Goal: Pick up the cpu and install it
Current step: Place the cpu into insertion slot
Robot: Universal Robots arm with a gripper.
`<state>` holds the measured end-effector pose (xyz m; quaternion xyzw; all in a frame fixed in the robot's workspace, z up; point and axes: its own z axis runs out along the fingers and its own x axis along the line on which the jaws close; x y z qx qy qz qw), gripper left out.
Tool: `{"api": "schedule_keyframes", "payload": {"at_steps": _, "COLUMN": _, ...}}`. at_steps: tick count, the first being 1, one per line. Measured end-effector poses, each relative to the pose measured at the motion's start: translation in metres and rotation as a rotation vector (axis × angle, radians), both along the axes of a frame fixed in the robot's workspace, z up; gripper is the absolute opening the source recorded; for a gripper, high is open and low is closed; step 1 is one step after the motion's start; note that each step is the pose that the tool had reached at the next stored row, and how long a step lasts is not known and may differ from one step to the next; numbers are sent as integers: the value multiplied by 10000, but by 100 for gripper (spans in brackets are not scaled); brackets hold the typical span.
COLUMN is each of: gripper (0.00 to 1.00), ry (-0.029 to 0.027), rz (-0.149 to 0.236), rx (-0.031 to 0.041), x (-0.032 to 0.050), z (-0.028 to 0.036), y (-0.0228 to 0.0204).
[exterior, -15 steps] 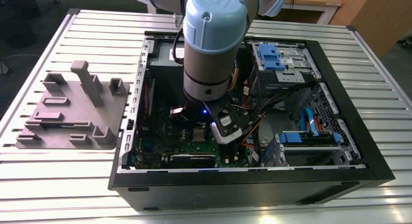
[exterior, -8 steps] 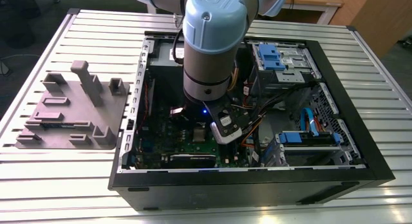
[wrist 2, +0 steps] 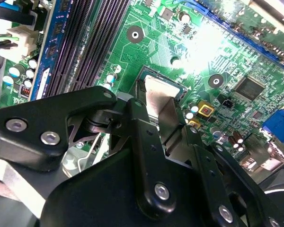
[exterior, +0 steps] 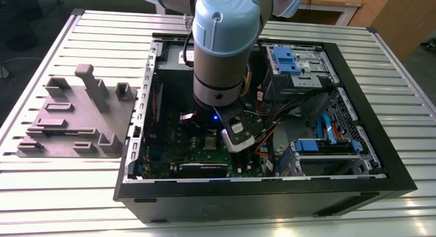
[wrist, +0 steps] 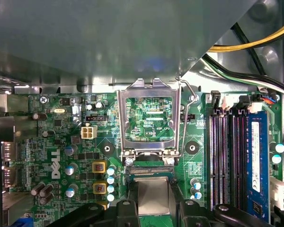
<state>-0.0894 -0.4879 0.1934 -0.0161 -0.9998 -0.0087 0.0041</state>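
Note:
In both wrist views the cpu, a small silvery square, sits low over the socket on the green board, just below the hinge of the socket frame, whose lid is swung open. My gripper is shut on the cpu, with a black finger close against each of two opposite edges. In the exterior view the gripper reaches down into the open computer case over the board.
Memory slots run along one side of the socket and capacitors stand on the other. Cables cross the case wall beyond the frame. A grey parts fixture lies on the slatted table at the exterior view's left. Blue drive bays fill the right.

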Motion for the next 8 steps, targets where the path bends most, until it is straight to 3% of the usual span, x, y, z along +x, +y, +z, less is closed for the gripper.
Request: {"api": "schedule_keyframes", "payload": {"at_steps": 8, "gripper": 36, "ry": 0, "rz": 0, "rx": 2, "x": 0, "z": 8, "y": 0}}
